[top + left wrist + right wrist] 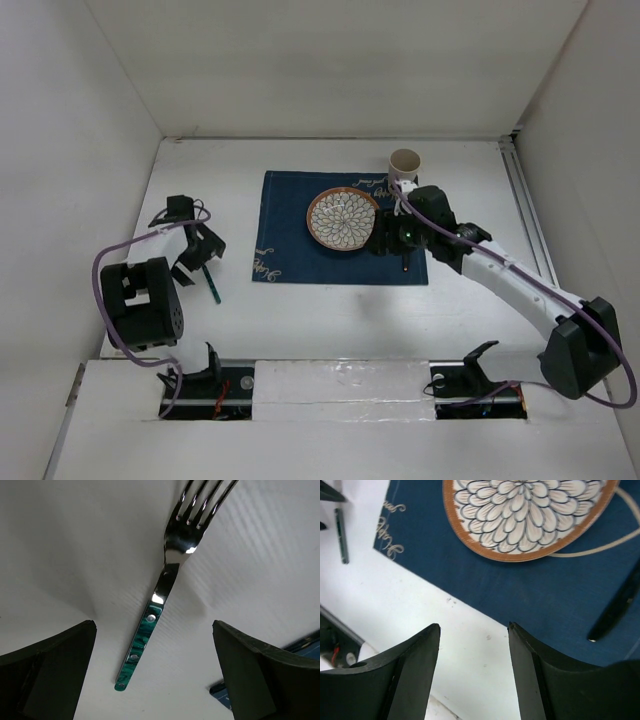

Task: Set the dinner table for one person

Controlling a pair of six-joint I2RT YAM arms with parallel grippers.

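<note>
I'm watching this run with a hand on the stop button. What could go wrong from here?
1. The fork lies flat on the smooth dinner table between the fingers of the open left tool. Closing on so thin a handle may skid it away rather than lift it.
2. The cup stands close beside the right arm; a swing that way could tip it.
3. The open right tool hovers near the dark utensil and plate and might nudge them.
</note>
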